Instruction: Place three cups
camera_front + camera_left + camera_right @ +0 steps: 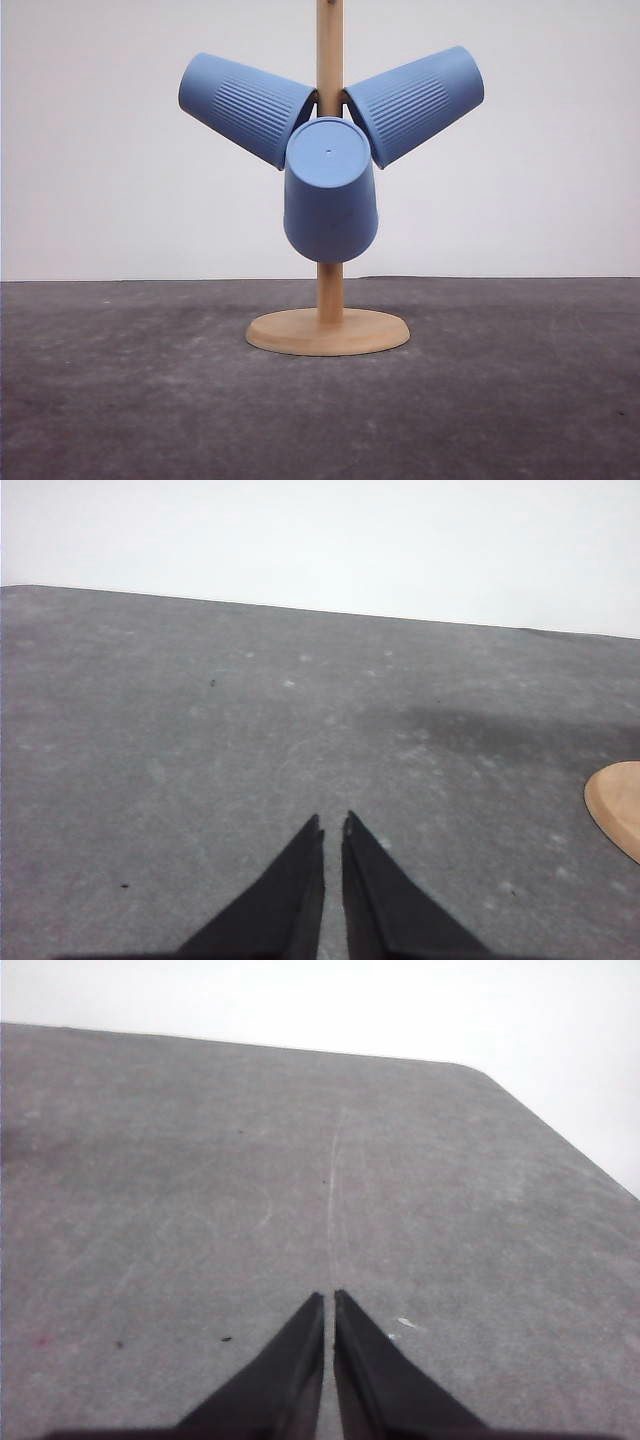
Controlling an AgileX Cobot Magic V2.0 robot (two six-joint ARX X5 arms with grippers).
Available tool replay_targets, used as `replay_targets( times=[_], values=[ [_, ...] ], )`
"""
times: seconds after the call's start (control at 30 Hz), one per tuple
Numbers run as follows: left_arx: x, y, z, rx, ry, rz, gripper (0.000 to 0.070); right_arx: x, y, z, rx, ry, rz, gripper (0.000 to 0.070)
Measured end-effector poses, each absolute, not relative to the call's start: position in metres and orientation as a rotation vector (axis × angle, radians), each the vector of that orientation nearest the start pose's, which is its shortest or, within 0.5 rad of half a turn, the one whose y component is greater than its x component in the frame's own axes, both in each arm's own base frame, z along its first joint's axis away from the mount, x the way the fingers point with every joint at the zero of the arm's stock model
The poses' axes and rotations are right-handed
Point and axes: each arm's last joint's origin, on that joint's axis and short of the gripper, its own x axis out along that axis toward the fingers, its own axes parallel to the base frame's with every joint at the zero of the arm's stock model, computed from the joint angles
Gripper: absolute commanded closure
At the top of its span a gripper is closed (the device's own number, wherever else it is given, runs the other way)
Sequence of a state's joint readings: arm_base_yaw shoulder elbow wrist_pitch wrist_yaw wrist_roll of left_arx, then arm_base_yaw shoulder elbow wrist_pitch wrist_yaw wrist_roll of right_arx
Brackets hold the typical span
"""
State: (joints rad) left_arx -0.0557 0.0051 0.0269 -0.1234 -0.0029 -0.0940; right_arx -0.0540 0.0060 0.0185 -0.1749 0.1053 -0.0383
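Observation:
Three light-blue ribbed cups hang upside down on the pegs of a wooden stand [329,300] in the front view. One cup [243,105] tilts up to the left, a second cup [418,101] tilts up to the right, and the third cup [330,190] points its flat base toward the camera. My left gripper [333,825] is shut over bare grey table, with nothing between its fingers. My right gripper [329,1298] is also shut and holds nothing, above bare table.
The stand's round wooden base [328,331] rests on the dark grey tabletop [120,400]; its edge [618,805] shows in the left wrist view. A white wall stands behind the table. The table's far corner [480,1070] shows in the right wrist view.

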Motion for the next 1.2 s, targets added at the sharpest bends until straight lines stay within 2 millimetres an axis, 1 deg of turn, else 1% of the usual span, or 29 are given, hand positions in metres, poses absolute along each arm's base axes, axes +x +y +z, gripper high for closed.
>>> replay_targets(
  times=[0.43, 1.2],
  values=[
    [0.0957, -0.0053, 0.1604, -0.091, 0.104, -0.049, 0.0688, 0.0953, -0.0074, 0.1528, -0.008, 0.157, -0.150, 0.0686],
    [0.0957, -0.0053, 0.1604, -0.091, 0.104, -0.049, 0.0688, 0.0953, -0.0074, 0.1528, -0.007, 0.156, -0.150, 0.0686]
  ],
)
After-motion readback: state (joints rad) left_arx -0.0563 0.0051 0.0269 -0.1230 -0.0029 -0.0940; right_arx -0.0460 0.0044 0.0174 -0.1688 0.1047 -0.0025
